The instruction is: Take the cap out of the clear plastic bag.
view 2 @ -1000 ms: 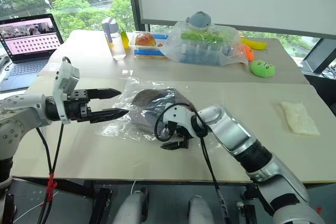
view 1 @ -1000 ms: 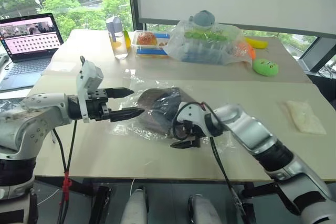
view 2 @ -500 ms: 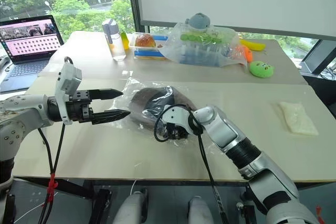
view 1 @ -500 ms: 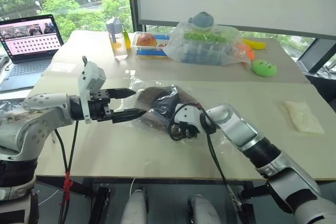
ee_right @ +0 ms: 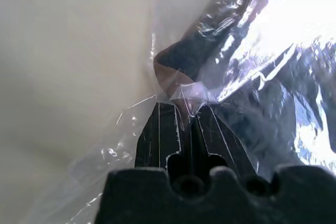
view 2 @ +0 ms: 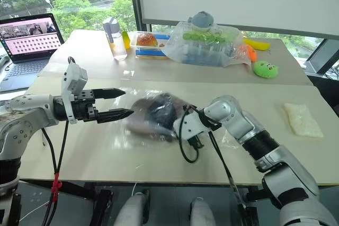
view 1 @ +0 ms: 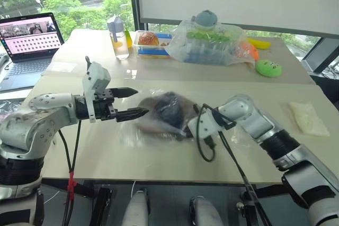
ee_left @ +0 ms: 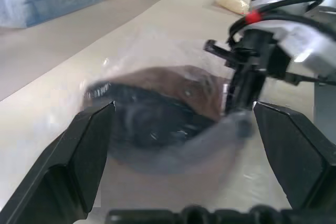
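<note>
On my far left the laptop (view 1: 27, 46) sits open at the table's (view 1: 159, 157) corner. Next comes my left gripper (view 1: 139, 102), held level above the tabletop with its two black fingers spread wide and nothing between them – the tips point at the near end of the clear plastic bag (view 1: 159, 125) and stop just short of it. The bag lies in the middle of the near table with the cap (view 1: 165, 112) inside it, brown fabric and dark panels showing through the glossy film (the bag looks a little blurred in both head views). At the bag's right end my right gripper (ee_right: 185, 109) is pinched tight on the plastic; from its wrist camera I see the two fingers pressed together with film gathered between their tips, and the cap's brown edge just beyond them. Further right, a flat white pouch (view 1: 310, 118) lies well apart – near the table's right edge.
</note>
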Controlling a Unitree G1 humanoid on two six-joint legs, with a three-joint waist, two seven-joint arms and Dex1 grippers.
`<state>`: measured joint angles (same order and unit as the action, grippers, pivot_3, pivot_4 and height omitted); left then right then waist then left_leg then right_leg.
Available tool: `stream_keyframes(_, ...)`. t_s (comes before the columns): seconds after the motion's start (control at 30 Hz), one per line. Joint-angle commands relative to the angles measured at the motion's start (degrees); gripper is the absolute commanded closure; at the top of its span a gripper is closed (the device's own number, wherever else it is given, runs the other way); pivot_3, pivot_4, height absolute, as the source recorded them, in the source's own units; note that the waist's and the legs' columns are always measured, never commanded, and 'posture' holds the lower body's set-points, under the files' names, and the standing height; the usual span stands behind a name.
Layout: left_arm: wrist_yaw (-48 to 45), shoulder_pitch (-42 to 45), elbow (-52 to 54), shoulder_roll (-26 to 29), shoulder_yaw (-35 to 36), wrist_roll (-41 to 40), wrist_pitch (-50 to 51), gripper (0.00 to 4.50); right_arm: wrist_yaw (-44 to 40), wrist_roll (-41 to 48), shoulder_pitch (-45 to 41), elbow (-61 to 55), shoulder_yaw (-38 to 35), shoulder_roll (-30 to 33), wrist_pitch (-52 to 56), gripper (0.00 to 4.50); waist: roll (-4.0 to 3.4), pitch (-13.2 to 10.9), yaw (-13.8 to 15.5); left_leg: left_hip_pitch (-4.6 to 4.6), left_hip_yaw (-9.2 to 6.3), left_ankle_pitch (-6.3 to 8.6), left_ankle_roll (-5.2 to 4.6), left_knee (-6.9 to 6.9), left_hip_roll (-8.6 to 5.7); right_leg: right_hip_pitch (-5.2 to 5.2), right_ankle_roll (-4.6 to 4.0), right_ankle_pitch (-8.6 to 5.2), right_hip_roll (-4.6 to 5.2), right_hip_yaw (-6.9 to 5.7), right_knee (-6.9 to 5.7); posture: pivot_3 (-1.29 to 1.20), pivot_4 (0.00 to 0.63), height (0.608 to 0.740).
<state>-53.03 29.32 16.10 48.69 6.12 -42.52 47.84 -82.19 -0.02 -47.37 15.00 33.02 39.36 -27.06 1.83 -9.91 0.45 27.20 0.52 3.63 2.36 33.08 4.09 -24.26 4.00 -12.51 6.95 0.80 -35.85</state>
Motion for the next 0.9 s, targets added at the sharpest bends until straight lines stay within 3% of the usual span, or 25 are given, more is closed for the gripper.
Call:
stream_keyframes(0.03,-0.4,1.9,-0.5,-1.0,-0.2,1.3,-2.4,0.0,-7.1,0.7,-6.2,13.4,-0.7,0.9,-19.6,4.47,-0.01,0.0,-0.2,-0.01,0.01,0.0,0.01,0.03,0.0,0.01,0.05,0.05,0.0,0.01,0.0,0.0,0.15,0.74)
stream_keyframes(0.07,-0.5,2.1,-0.7,-1.2,-0.3,1.6,-2.6,0.0,-7.1,-0.3,-8.2,17.9,-0.7,0.2,-23.3,4.47,0.0,0.0,-0.3,-0.01,0.01,0.0,0.01,0.02,0.0,0.01,0.06,0.06,0.0,0.01,0.0,0.0,0.15,0.74)
stream_keyframes(0.13,-0.5,2.3,-0.8,-1.9,-0.7,1.8,-2.9,0.0,4.7,-14.2,-16.2,31.9,0.9,-0.8,-35.6,4.47,-0.01,0.0,-0.8,-0.07,0.0,-0.01,0.01,0.02,0.0,0.03,0.05,0.07,0.0,0.02,-0.01,0.0,0.15,0.74)
stream_keyframes(0.2,-0.6,2.7,-1.0,-2.4,-0.8,2.0,-3.0,0.0,21.6,-28.4,-23.0,41.2,4.1,-1.4,-38.4,4.47,-0.05,0.0,-1.5,-0.08,-0.01,-0.02,0.02,0.0,-0.01,-0.01,0.04,0.08,0.0,0.04,-0.01,0.0,0.15,0.74)
stream_keyframes(0.23,-0.7,2.8,-1.0,-2.5,-0.9,2.1,-3.0,0.0,28.3,-31.3,-25.1,44.9,4.6,-2.4,-37.8,4.47,-0.06,0.0,-1.6,-0.07,-0.01,-0.02,0.02,-0.03,-0.02,-0.05,0.04,0.07,0.0,0.05,-0.01,0.0,0.15,0.74)
stream_keyframes(0.3,-0.8,3.0,-1.1,-2.8,-1.0,2.2,-2.9,0.0,37.7,-34.0,-28.3,51.2,4.6,-4.6,-38.5,3.69,-0.04,0.0,-1.7,-0.06,-0.04,-0.04,0.05,-0.19,-0.01,-0.14,-0.04,0.02,0.0,0.05,-0.01,0.0,0.15,0.74)
stream_keyframes(0.33,-0.8,3.2,-1.2,-2.9,-1.1,2.3,-2.9,0.0,46.3,-40.1,-30.2,52.5,7.7,-4.8,-37.4,3.53,-0.04,0.0,-1.8,-0.07,-0.06,-0.05,0.07,-0.27,-0.01,-0.14,-0.1,-0.02,0.0,0.04,-0.02,0.0,0.15,0.74)
stream_keyframes(0.4,-1.0,3.7,-1.6,-3.3,-1.5,2.6,-3.0,0.0,63.4,-52.0,-33.8,54.5,14.5,-5.0,-33.5,2.8,-0.05,-0.1,-1.9,-0.06,-0.07,-0.1,0.11,-0.37,-0.01,-0.24,-0.41,0.05,-0.02,0.05,-0.19,0.0,0.15,0.74)
stream_keyframes(0.5,-0.9,4.4,-1.8,-3.9,-2.0,2.8,-3.1,0.0,83.2,-63.2,-37.0,57.6,22.2,-5.7,-26.3,1.77,-0.07,-0.1,-1.9,0.14,-0.07,-0.18,0.23,-0.47,-0.02,-0.63,-0.53,-0.01,-0.02,0.08,-0.37,0.0,0.15,0.74)
stream_keyframes(0.57,-0.8,4.7,-1.7,-4.2,-2.2,2.7,-2.9,0.0,91.4,-67.5,-37.9,59.9,25.4,-6.1,-20.0,1.08,-0.07,-0.1,-1.7,0.17,-0.08,-0.22,0.29,-0.53,-0.03,-0.7,-0.55,-0.01,-0.02,0.08,-0.4,0.0,0.15,0.74)
stream_keyframes(0.67,-0.9,4.4,-1.5,-4.5,-2.2,2.7,-3.0,0.0,92.0,-65.8,-37.0,63.2,23.2,-6.1,-11.5,0.05,-0.07,-0.1,-1.7,0.15,-0.07,-0.22,0.3,-0.53,-0.04,-0.65,-0.57,0.0,-0.02,0.08,-0.39,0.0,0.15,0.74)
stream_keyframes(0.83,-0.6,3.1,-1.1,-3.9,-1.5,3.4,-3.1,0.0,77.3,-47.7,-34.7,64.5,5.8,-4.5,-7.4,0.05,-0.08,-0.1,-2.0,0.1,-0.08,-0.24,0.26,-0.39,-0.04,-0.43,-0.5,0.08,-0.04,0.1,-0.37,0.0,0.15,0.74)
stream_keyframes(0.9,-0.6,2.5,-0.8,-3.2,-0.3,3.1,-2.7,0.0,65.1,-37.2,-33.5,63.7,-3.5,-4.2,-7.3,0.05,-0.09,-0.1,-2.4,0.03,-0.12,-0.33,0.11,-0.37,-0.04,-0.28,-0.44,0.1,-0.06,0.1,-0.3,0.0,0.15,0.74)
